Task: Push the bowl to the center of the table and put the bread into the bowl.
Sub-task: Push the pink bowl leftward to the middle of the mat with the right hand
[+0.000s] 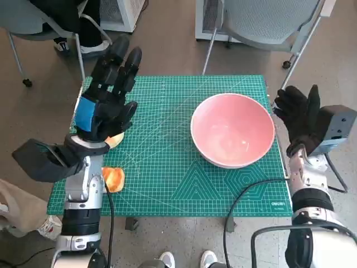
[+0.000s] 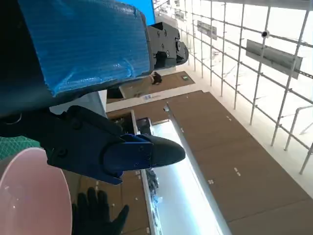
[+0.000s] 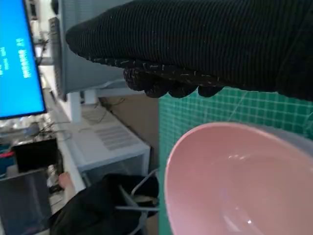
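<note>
A pink bowl (image 1: 233, 129) stands empty on the right half of the green cutting mat (image 1: 167, 167); it also shows in the left wrist view (image 2: 29, 196) and the right wrist view (image 3: 244, 181). My right hand (image 1: 300, 116) is raised just off the bowl's right side, fingers spread, holding nothing. My left hand (image 1: 109, 95) hovers above the mat's left part, fingers stretched out and empty. An orange bread piece (image 1: 113, 178) lies near the mat's front left beside my left forearm. Another pale bit (image 1: 116, 139) peeks out under the left hand.
The mat covers the small table, whose edges lie close to it all round. Chair legs (image 1: 212, 50) stand behind the table, and a person's feet (image 1: 83, 47) show at the back left. A black cable (image 1: 245, 195) loops off the front right edge.
</note>
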Robot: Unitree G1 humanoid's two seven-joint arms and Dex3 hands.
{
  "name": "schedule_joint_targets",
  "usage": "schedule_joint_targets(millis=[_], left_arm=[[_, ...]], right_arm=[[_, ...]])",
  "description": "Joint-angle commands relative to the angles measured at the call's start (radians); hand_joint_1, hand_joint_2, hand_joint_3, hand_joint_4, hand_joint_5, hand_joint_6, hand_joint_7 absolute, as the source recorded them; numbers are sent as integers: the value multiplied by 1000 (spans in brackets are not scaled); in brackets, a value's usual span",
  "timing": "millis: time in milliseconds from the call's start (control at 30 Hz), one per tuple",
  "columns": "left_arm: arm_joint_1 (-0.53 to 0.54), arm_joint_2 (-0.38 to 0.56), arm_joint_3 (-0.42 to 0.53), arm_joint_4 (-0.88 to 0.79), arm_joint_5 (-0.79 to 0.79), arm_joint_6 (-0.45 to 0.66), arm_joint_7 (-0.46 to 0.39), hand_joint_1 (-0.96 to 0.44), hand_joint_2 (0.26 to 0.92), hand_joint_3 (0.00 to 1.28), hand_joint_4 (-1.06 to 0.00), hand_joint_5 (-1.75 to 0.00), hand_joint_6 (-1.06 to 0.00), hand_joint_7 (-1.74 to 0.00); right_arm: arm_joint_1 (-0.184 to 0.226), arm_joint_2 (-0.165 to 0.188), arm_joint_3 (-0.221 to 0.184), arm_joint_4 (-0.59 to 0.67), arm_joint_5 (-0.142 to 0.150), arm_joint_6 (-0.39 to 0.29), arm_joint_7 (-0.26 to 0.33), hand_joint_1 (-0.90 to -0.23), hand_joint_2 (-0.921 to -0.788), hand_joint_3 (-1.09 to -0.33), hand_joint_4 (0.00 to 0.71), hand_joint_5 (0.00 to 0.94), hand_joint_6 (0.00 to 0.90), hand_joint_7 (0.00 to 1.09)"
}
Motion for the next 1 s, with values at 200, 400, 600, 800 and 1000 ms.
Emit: schedule_joint_targets(millis=[200, 400, 600, 800, 1000], left_arm=[[13, 14, 8, -16, 0, 16, 5, -657, 921, 421, -49, 0, 0, -351], [13, 16, 7, -14, 1, 19, 5, -663, 921, 420, -50, -1, 1, -354], [12, 19, 6, -15, 6, 22, 6, -666, 921, 419, -51, -1, 1, -357], [13, 22, 5, -21, 6, 28, 5, -665, 921, 423, -50, -1, 1, -354], [21, 25, 5, -34, 4, 35, 5, -664, 921, 430, -50, 0, 1, -348]], right_arm=[[46, 33, -23, 8, 3, 1, 3, -668, -921, -870, 62, 9, 211, 72], [46, 55, -38, 6, 10, -5, 15, -668, -921, -869, 74, 11, 201, 60], [41, 85, -56, 3, 29, -5, 30, -642, -921, -873, 78, 10, 215, 61], [38, 106, -53, 0, 24, -18, 38, -642, -921, -877, 85, 10, 220, 59], [31, 128, -58, -1, 31, -30, 58, -645, -921, -881, 87, 8, 218, 55]])
